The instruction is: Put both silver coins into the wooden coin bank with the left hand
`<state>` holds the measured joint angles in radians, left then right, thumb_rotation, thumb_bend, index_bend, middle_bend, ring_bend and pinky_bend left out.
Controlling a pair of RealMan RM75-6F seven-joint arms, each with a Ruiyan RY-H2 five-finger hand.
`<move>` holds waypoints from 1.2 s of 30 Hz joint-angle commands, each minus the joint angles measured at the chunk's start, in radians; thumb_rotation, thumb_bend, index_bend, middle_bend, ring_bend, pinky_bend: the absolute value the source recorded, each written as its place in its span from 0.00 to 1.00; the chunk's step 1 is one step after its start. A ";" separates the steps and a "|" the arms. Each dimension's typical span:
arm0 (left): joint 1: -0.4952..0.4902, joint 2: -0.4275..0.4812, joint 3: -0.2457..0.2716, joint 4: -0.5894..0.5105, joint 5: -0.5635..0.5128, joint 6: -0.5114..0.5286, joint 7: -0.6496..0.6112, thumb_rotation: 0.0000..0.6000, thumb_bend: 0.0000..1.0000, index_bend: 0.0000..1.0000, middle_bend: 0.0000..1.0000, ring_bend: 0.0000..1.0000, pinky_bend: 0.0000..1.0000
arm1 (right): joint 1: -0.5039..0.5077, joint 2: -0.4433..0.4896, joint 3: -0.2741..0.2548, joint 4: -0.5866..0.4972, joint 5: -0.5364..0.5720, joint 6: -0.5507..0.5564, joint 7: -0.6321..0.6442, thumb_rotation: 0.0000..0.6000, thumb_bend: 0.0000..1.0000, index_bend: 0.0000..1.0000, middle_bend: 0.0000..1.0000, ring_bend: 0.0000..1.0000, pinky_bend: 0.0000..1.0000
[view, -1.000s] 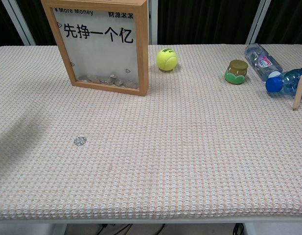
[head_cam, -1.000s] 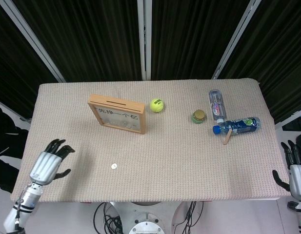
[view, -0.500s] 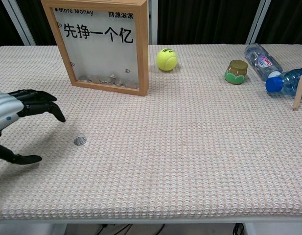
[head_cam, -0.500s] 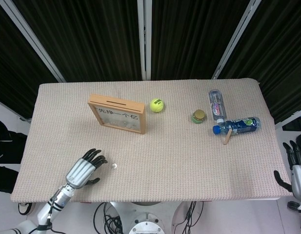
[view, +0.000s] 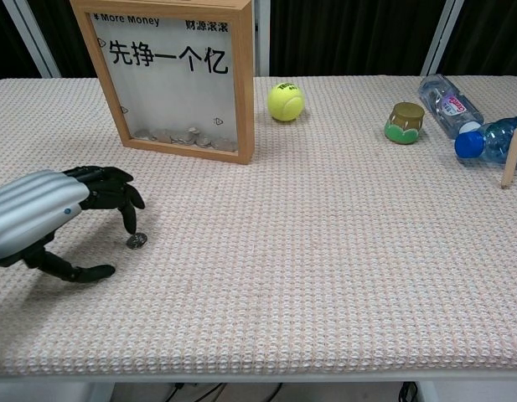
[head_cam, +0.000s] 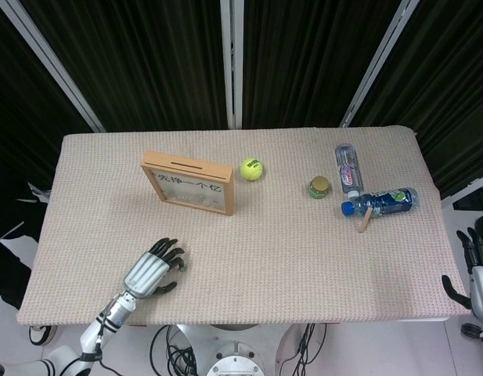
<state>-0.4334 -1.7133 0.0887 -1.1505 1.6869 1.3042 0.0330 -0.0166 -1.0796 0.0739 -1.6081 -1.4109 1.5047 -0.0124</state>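
Note:
The wooden coin bank (head_cam: 189, 182) (view: 170, 75) stands upright at the back left, with a clear front and several coins lying in its bottom. One silver coin (view: 137, 241) lies on the woven table mat in front of it. My left hand (head_cam: 153, 270) (view: 57, 213) hovers over the mat with its fingers curved down and its thumb spread apart. One fingertip (view: 130, 224) reaches the coin's near edge. In the head view the fingers partly hide the coin. My right hand (head_cam: 474, 266) hangs beyond the table's right edge, fingers apart, holding nothing.
A tennis ball (head_cam: 252, 168) (view: 286, 101) sits to the right of the bank. Further right are a small green and brown jar (head_cam: 319, 186) (view: 405, 122), two plastic bottles (head_cam: 347, 168) (head_cam: 382, 202) lying down, and a wooden stick (head_cam: 366, 215) (view: 512, 155).
My left hand has moved right across the mat, from the table's left edge to the coin, and its fingers have come down onto it. The right hand has barely moved.

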 commanded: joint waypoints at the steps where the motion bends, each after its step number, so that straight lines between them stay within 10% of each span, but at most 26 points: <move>1: -0.001 -0.004 -0.008 0.001 -0.008 -0.005 0.002 1.00 0.15 0.45 0.22 0.08 0.13 | -0.002 0.002 0.002 0.005 0.005 -0.001 0.009 1.00 0.27 0.00 0.00 0.00 0.00; 36: -0.007 -0.020 -0.012 0.013 -0.025 -0.048 -0.012 1.00 0.16 0.38 0.22 0.07 0.13 | -0.001 -0.002 0.001 0.018 0.006 -0.011 0.018 1.00 0.27 0.00 0.00 0.00 0.00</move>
<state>-0.4405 -1.7336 0.0763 -1.1371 1.6623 1.2566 0.0206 -0.0177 -1.0811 0.0751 -1.5903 -1.4045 1.4933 0.0050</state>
